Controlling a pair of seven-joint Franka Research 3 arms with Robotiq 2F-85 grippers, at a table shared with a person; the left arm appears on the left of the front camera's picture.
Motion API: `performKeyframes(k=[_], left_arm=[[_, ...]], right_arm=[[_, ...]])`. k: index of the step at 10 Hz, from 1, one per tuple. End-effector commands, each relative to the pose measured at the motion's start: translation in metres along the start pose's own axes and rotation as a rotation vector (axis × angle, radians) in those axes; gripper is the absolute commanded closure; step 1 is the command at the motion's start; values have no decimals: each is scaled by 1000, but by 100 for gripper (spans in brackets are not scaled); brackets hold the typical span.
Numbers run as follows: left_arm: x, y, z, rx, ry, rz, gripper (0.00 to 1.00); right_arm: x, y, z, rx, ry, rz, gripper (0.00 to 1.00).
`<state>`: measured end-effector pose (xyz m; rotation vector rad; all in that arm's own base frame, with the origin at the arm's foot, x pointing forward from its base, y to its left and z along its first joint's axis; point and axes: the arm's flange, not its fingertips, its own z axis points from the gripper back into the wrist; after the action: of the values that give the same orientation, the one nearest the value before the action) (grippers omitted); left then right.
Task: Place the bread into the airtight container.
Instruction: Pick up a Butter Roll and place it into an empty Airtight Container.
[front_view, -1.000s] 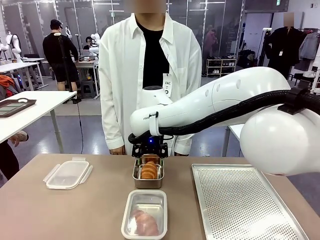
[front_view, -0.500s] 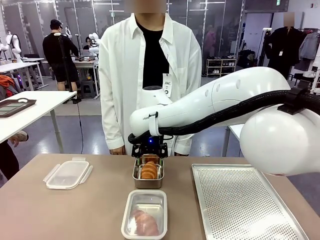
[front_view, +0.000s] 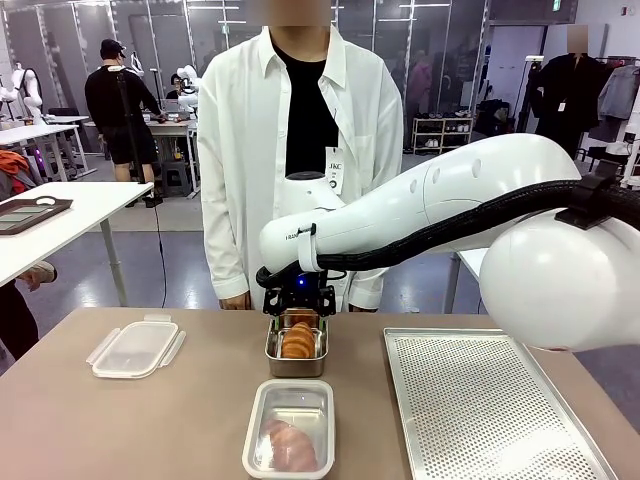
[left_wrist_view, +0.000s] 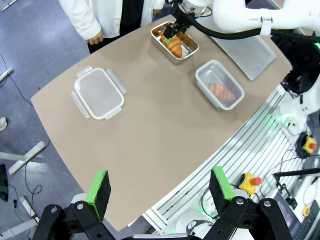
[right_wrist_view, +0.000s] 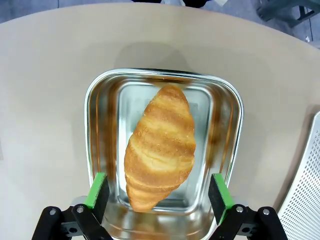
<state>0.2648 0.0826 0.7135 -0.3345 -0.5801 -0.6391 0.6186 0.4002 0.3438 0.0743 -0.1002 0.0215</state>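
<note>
Front level across table; both wrists overhead, sharing croissant.

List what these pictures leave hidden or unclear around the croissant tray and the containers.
- Front view: the right claw fingertips are hidden behind the steel tray rim and the croissant, so contact can't be judged.
- Right wrist view: the tray's near edge is cut off by the picture's bottom.
- Front view: the bread in the clear container is blurred by its plastic wall.
</note>
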Motion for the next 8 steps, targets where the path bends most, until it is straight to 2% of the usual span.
performKeyframes(k=[1,2,5,6,8], left_arm=[[1,1,2,-8,0,-17,0],[1,1,2,-8,0,-17,0],[1,1,2,-8,0,-17,0],[1,1,2,-8,0,-17,0],[1,1,2,-8,0,-17,0]], right_arm=[[0,0,0,0,0,0,4],[0,-10,29,-44,-2,54,0],[-29,-50,113,71,-24,152,0],[-40,-71,139,21,-40,197,0],[-67,-132,195,91,-43,277,0]])
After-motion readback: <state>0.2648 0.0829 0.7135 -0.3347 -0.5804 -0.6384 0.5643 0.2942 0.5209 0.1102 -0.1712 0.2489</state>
